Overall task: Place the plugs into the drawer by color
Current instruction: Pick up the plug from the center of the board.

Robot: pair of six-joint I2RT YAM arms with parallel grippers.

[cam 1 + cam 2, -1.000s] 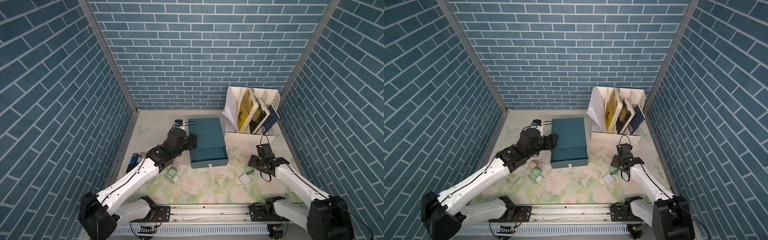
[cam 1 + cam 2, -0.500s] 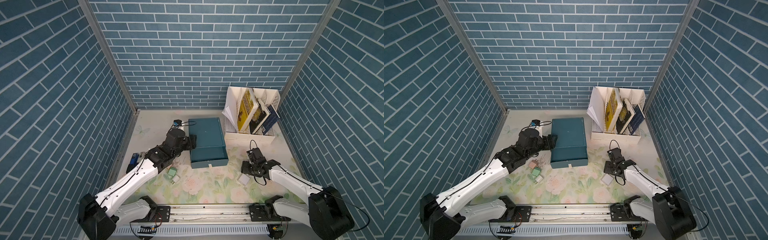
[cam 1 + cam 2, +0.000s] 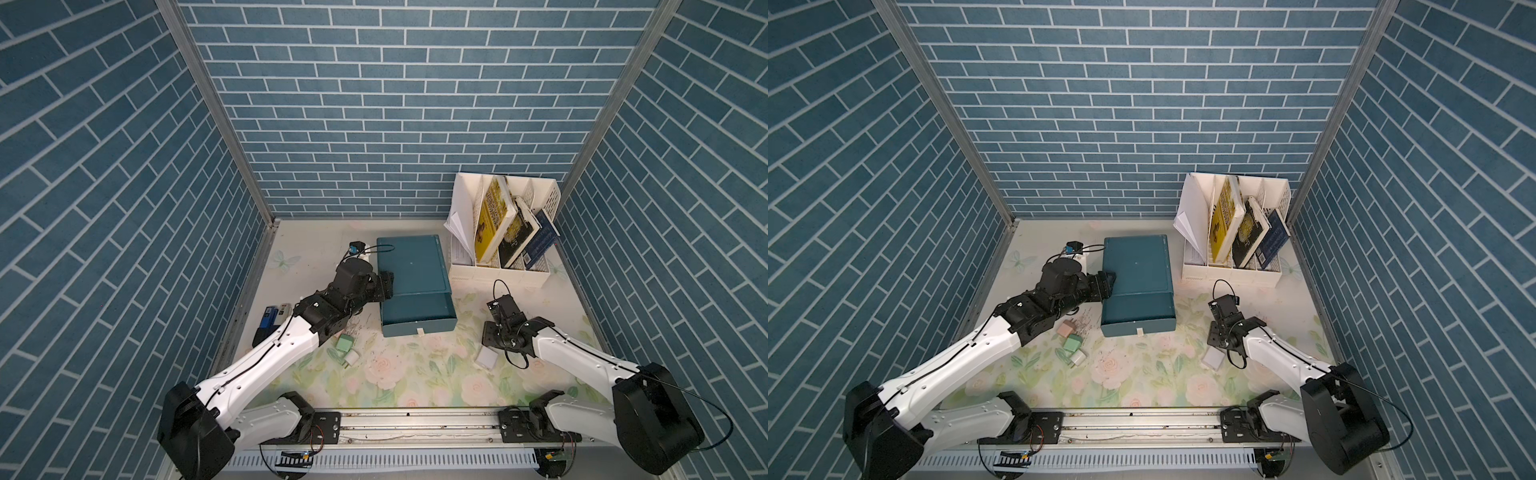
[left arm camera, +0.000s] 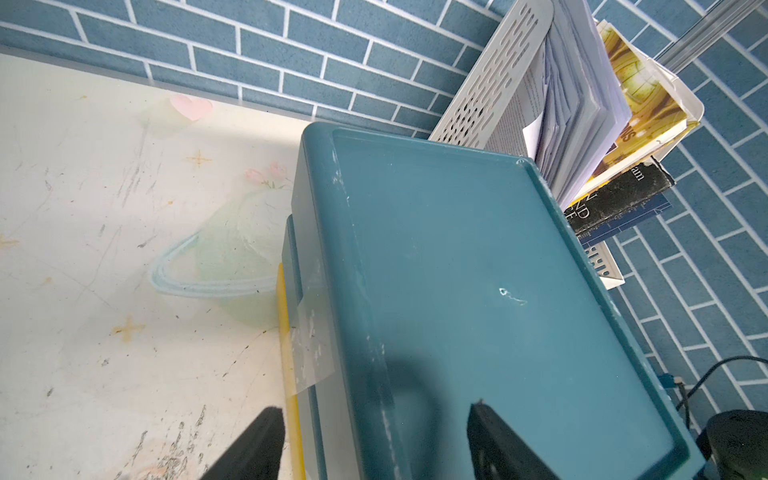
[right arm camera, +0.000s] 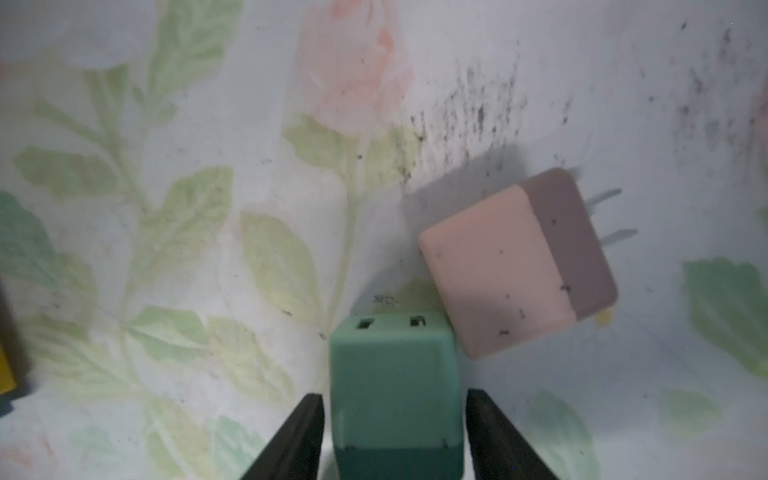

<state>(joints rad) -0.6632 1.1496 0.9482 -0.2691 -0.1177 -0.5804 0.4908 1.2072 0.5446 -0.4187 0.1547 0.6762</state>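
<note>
Green plug [image 5: 395, 395] between right claw [image 5: 395, 436] fingers, pink plug [image 5: 511, 266] just beside.

The drawer [image 3: 413, 282] sits mid-table, book rack [image 3: 500, 270] right of it, three plugs [image 3: 1073, 345] front-left.

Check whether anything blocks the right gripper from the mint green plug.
Nothing visible does: the mint green plug sits between the fingers of the right gripper. A pink plug lies beside it, outside the jaws.
</note>
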